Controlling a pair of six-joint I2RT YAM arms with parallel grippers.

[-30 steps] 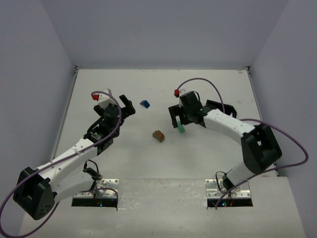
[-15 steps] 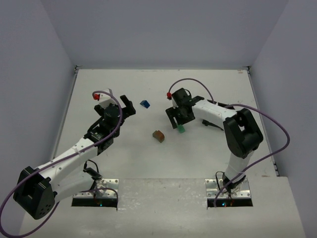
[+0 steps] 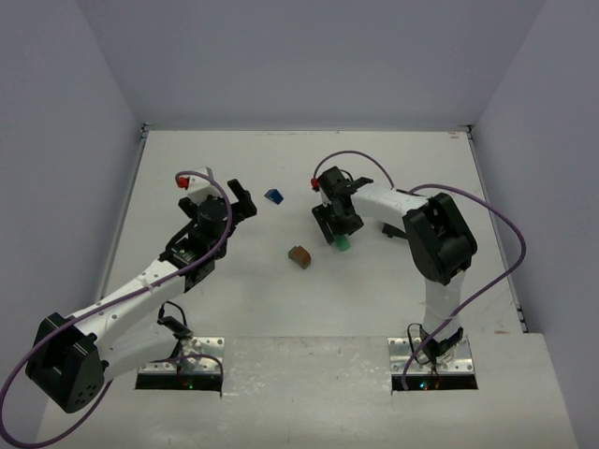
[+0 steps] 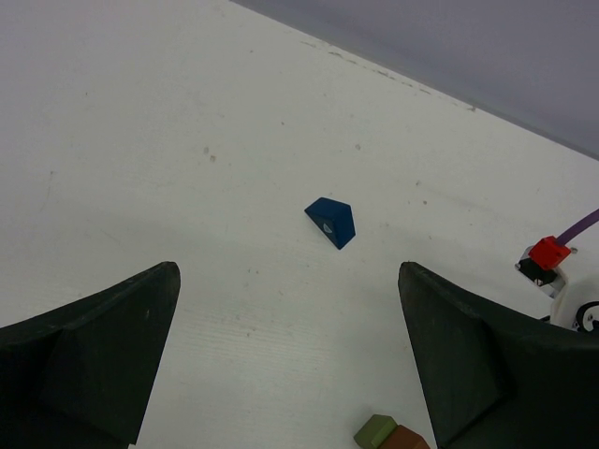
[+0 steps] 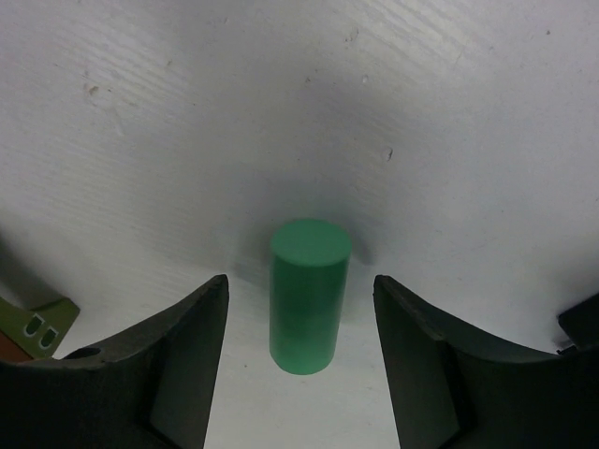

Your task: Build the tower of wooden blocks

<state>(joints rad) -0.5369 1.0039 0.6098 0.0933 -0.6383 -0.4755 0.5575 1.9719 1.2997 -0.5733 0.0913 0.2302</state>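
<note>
A mint-green cylinder (image 5: pixel 309 295) lies on its side on the white table between the jaws of my right gripper (image 5: pixel 299 285), which is open and not touching it. In the top view the cylinder (image 3: pixel 343 244) is just below that gripper (image 3: pixel 333 231). A brown-orange block (image 3: pixel 300 254) with an olive block against it lies at the table's middle; both show at the bottom of the left wrist view, olive (image 4: pixel 374 431) and brown-orange (image 4: pixel 404 438). A blue block (image 4: pixel 331 221) lies ahead of my left gripper (image 4: pixel 285 281), which is open and empty. In the top view the blue block (image 3: pixel 273 196) is right of the left gripper (image 3: pixel 241 203).
The white table (image 3: pixel 412 290) is walled on three sides. The right arm's purple cable (image 3: pixel 496 234) loops over the right side. A corner of the olive block (image 5: pixel 37 318) shows at the left edge of the right wrist view.
My right arm has folded in and its gripper has come down over the green cylinder, which stays on the table. The left arm has barely moved.
</note>
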